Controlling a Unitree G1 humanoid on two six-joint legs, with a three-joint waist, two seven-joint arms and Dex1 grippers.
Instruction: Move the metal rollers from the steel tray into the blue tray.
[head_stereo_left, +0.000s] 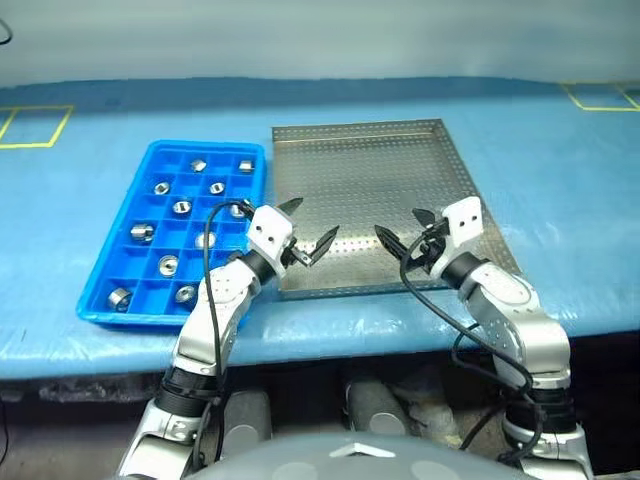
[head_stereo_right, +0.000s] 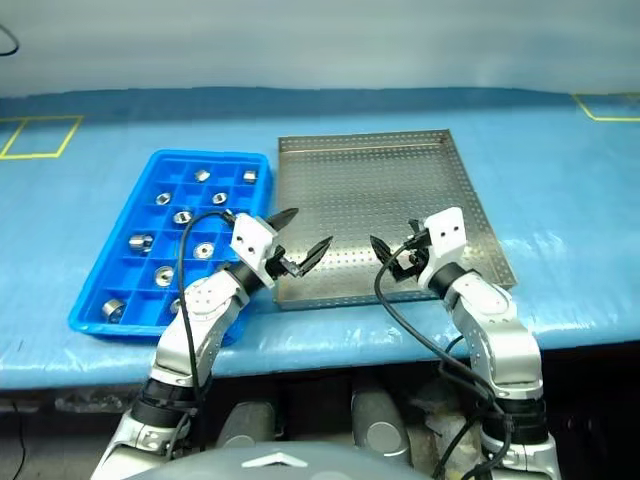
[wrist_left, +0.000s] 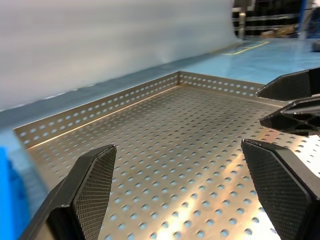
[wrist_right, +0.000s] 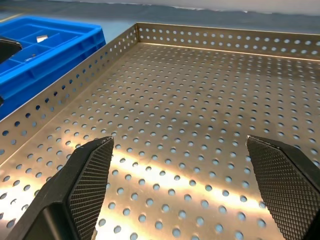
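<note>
metal rollers (head_stereo_left: 181, 208) all sit in the blue tray (head_stereo_left: 100, 310), centre-left; both grippers (head_stereo_left: 308, 230) (head_stereo_left: 402, 230) hang wide open, empty, over the steel tray's (head_stereo_left: 370, 170) near edge

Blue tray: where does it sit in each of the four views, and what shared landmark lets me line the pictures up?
Left eye view: blue tray left of centre, holding the rollers.
Right eye view: left of centre again, beside the steel tray.
Left wrist view: a blue sliver at the lower left edge is probably its side.
Right wrist view: upper left corner, beyond the steel tray's rim.
Shared landmark: the steel tray's perforated floor.
</note>
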